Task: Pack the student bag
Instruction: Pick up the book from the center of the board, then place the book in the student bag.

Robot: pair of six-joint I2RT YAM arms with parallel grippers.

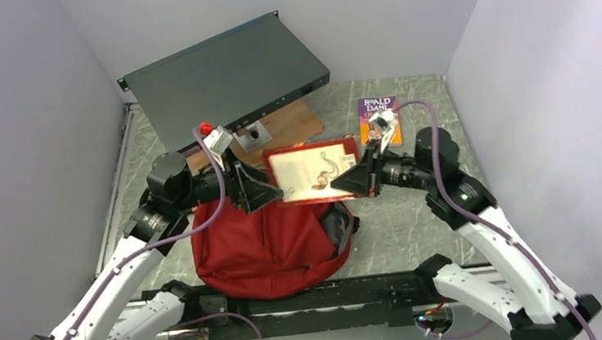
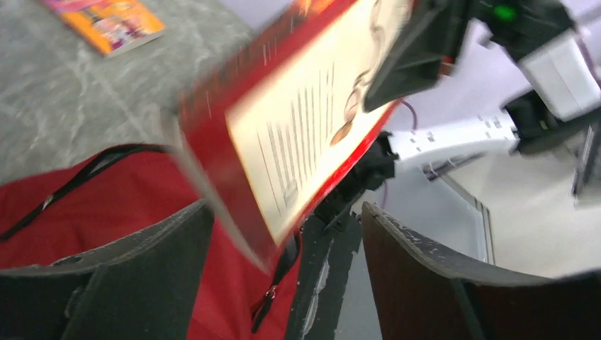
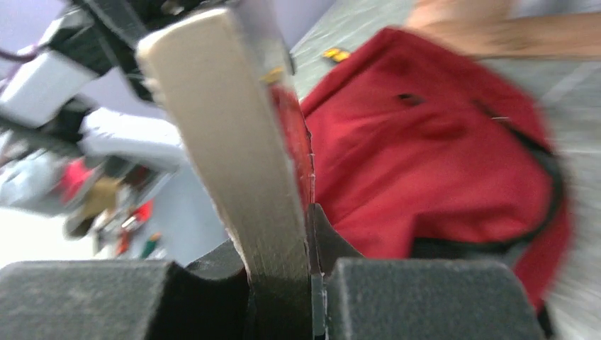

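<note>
Above the student bag (image 1: 264,251) — slumped on the desk (image 1: 405,222) between both arms — a red book (image 1: 314,173) hangs level. Right fingers (image 3: 432,297) clamp its edge; left fingers (image 2: 135,276) stand spread apart, straddling the opposite edge without gripping.

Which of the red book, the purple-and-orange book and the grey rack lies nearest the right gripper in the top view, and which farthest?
1. The red book: held in the right gripper, at its left.
2. The purple-and-orange book: on the table, just behind it.
3. The grey rack: far back left.
</note>
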